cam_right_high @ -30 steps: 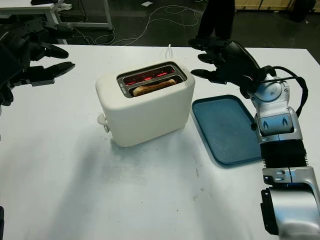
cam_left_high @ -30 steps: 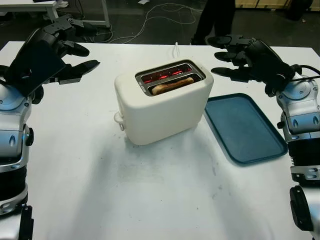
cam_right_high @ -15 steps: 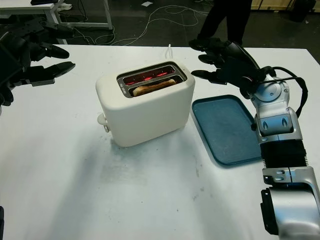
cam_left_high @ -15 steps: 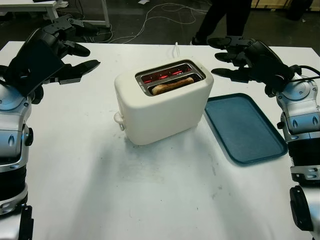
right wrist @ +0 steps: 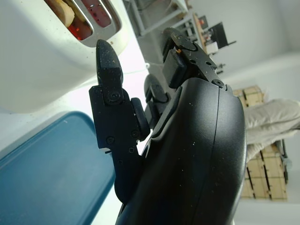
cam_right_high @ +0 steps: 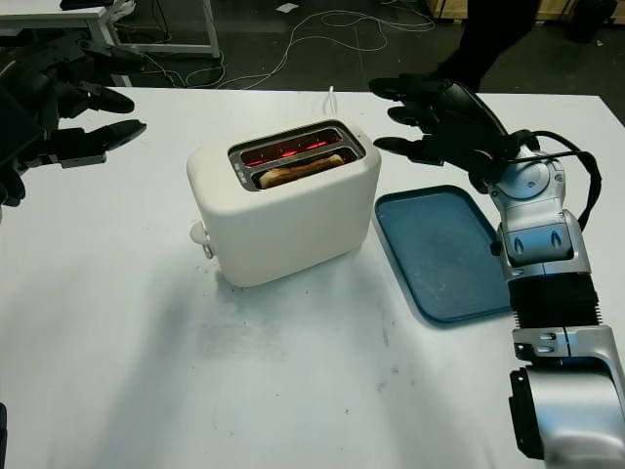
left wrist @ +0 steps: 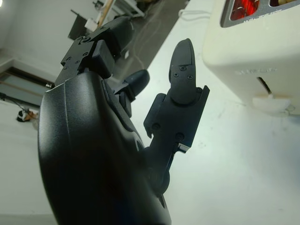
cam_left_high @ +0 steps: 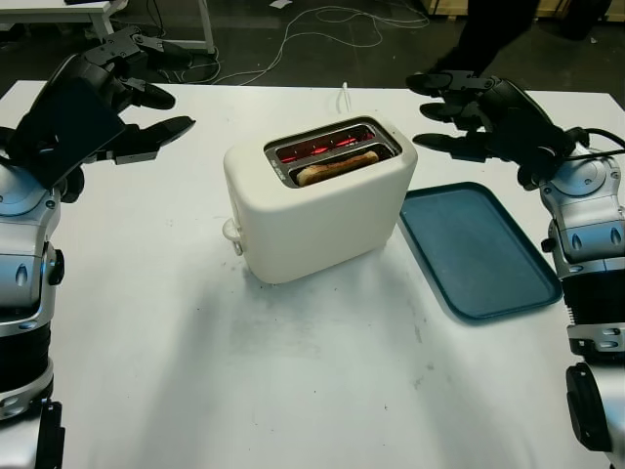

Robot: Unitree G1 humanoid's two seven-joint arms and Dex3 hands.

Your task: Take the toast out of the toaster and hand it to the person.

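Both hands open, holding nothing. Left hand (cam_left_high: 103,107) raised over the far-left part of the worktop (cam_left_high: 293,371), palm turned inward toward the toaster (cam_left_high: 317,200), well apart from it. Right hand (cam_left_high: 479,112) raised on the other side, just past the toaster's right end and above the far edge of the blue tray (cam_left_high: 479,249), fingers (cam_right_high: 405,117) pointing toward the toaster, not touching it.

Toaster is cream, sits mid-worktop, angled, lever knob (cam_left_high: 232,233) on its left end. Both slots on top; heating elements glowing red in the far slot (cam_left_high: 317,149). Toast (cam_left_high: 337,166) sits in the near slot, top edge about level with the slot rim.

Tray lies flat on the worktop just right of the toaster, close to its right end.

Open worktop in front of the toaster and to its left. White cord (cam_left_high: 345,96) runs from behind the toaster to the far edge. Person's dark leg (cam_left_high: 493,29) on the floor beyond the far edge, behind the right hand.
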